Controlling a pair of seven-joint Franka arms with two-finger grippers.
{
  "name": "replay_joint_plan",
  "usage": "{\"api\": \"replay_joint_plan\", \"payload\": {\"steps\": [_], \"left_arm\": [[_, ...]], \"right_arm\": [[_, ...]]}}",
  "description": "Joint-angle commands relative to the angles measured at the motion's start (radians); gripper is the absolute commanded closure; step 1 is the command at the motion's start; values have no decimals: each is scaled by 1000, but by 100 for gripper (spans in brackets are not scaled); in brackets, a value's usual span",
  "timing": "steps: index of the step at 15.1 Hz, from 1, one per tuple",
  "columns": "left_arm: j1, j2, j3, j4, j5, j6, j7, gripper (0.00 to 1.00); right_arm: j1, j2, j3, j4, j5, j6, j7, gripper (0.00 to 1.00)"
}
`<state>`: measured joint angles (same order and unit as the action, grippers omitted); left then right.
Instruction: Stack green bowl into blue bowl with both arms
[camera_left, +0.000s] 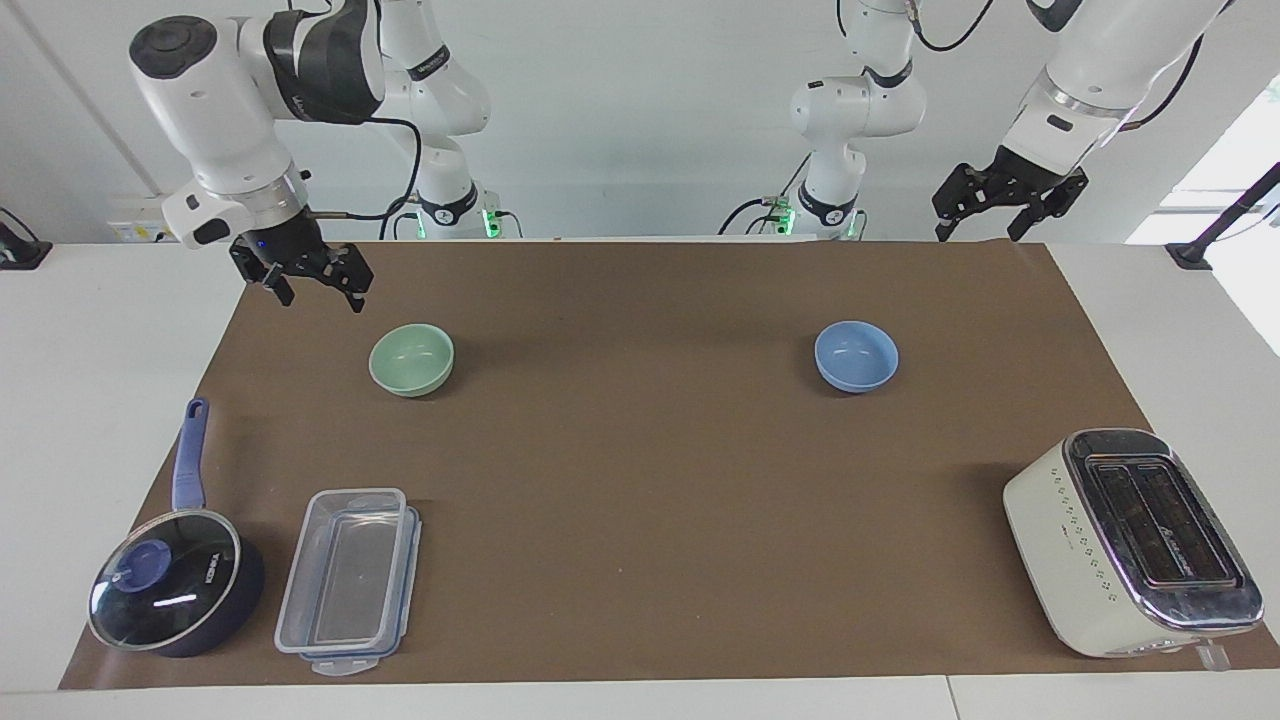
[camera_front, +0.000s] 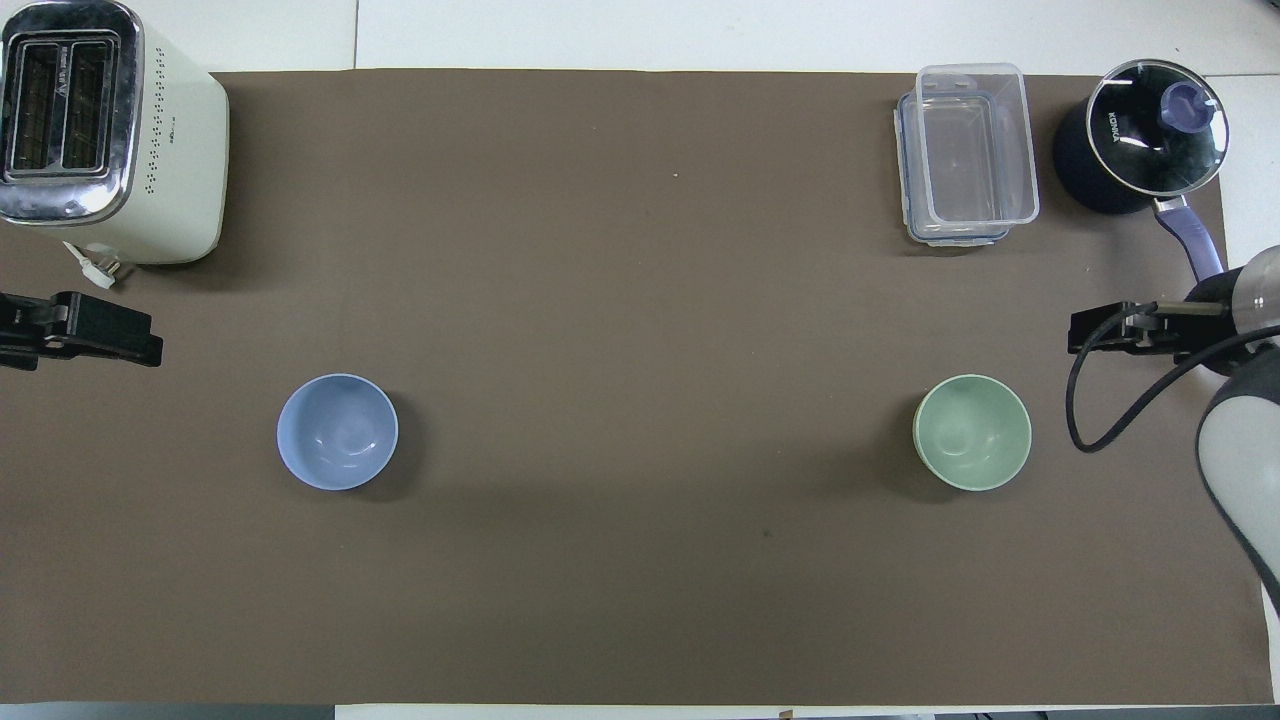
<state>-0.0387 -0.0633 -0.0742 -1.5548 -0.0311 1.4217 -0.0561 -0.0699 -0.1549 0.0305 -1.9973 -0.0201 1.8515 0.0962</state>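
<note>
The green bowl (camera_left: 411, 359) sits on the mat (camera_left: 640, 560) toward the right arm's end, well apart from the blue bowl (camera_left: 856, 356); the right gripper (camera_left: 312, 292), fingers spread and empty, hangs near the green bowl; best to bring it over the rim, one finger inside and one outside, then pinch gently since the glaze looks slippery; the left gripper (camera_left: 986, 225) waits spread and empty over the mat's edge.

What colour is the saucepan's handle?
Purple-blue handle, lighter than the dark saucepan; clearest in the facing view.
</note>
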Motion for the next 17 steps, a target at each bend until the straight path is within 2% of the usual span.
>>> {"api": "replay_joint_plan", "payload": {"steps": [1,4,5,8,10,12,17], "left_arm": [[3,-16,-3,-24,8,22,6,0],[8,-12,-1,-62,8,54,7,0],[10,-10,-1,-111,8,98,7,0],[14,-44,-1,-394,8,341,10,0],[3,-47,-1,-546,8,494,18,0],[0,-27,-1,-628,10,600,70,0],[0,-26,-1,-781,10,746,120,0]], "right_arm": [[-27,-109,3,-197,17,133,-36,0],[-27,-111,3,-270,17,199,-42,0],[-27,-103,5,-291,17,228,-42,0],[-27,-75,3,-349,17,291,-53,0],[-39,-54,3,-379,17,334,-117,0],[-56,-40,3,-406,17,363,-134,0],[-71,32,3,-454,17,443,-177,0]]}}
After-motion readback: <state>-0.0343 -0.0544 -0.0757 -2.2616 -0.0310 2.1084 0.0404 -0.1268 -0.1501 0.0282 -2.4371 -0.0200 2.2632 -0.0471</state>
